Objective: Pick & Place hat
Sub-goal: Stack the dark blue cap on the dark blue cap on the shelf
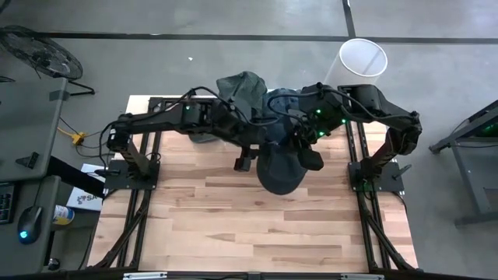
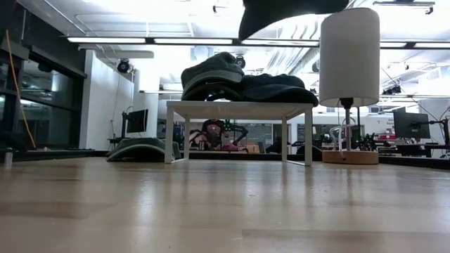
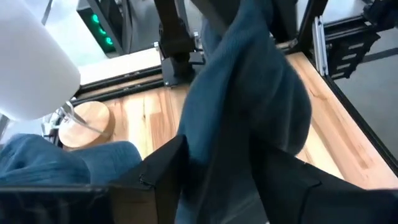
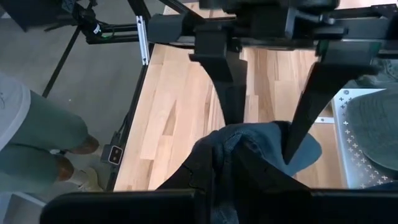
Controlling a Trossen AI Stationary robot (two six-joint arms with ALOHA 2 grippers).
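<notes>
Dark blue hat is off the table, hanging in mid-air over the back-centre of the wooden table, between the two arms. Right gripper is clamped shut on a bunched fold of the fabric; in its wrist view the cloth sits right at the fingertips. Left gripper has its fingers set partway apart with the hat's cloth running between them, so I read it as still closing around the hat, not yet gripping it. Handling call: soft, light, floppy fabric crown, stiffer shaped brim, it drapes and sags below the right grip, not fragile, not slippery. Best hold is a pinch on the rim or a doubled fold. Farther back: more hats stacked on a small white stand, then the white lamp at the far right corner.
</notes>
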